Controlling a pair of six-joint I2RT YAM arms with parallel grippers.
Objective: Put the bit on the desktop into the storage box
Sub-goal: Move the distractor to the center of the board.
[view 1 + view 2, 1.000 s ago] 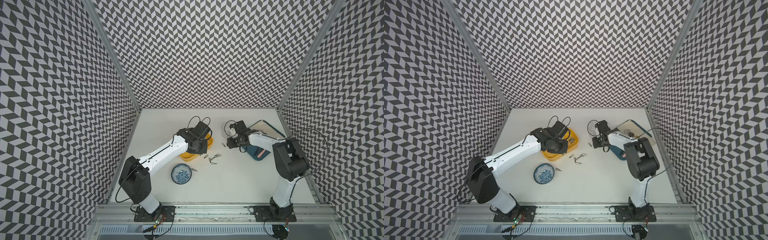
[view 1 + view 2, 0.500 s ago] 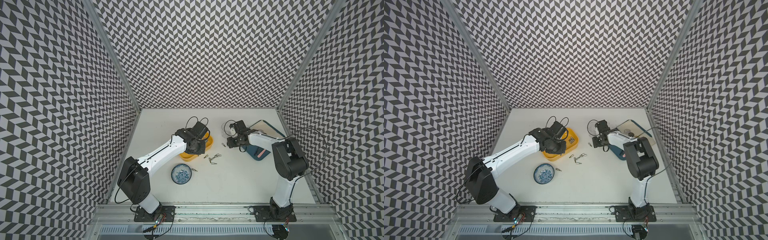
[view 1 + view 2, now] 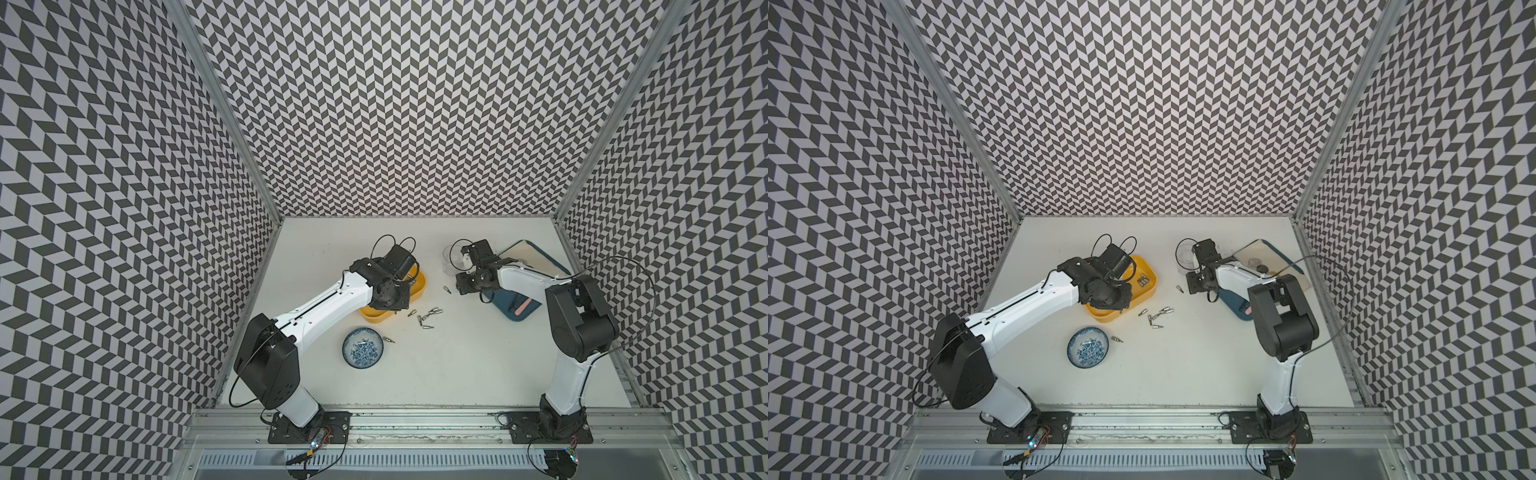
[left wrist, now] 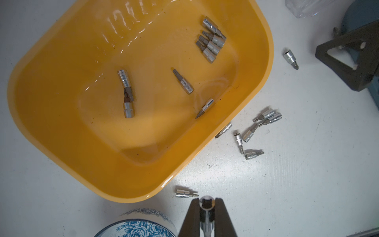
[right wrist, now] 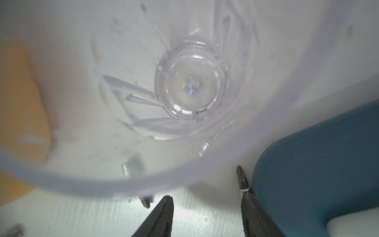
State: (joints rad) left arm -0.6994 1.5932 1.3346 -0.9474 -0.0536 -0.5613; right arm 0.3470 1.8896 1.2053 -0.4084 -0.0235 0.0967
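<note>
Presently the left gripper [image 4: 206,202] is seen clamped on a silvery bit [image 4: 206,203], which is viewed end-on between the closed jaws. The yellow storage box [image 4: 51,127] is set on the white worktop [image 4: 297,195], and several bits [image 4: 211,41] are already laid inside it, a few of them side by side near one corner. A cluster of loose bits [image 4: 254,131] is scattered on the worktop just beside the box, and another bit [image 4: 186,193] is left between the box and the blue-and-white bowl [image 4: 141,227]. The right gripper [image 5: 207,207] is held with its jaws apart, next to a clear plastic cup [image 5: 192,86] and the dark-blue board [image 5: 317,164]. Two bits are found on the worktop near that gripper.
</note>
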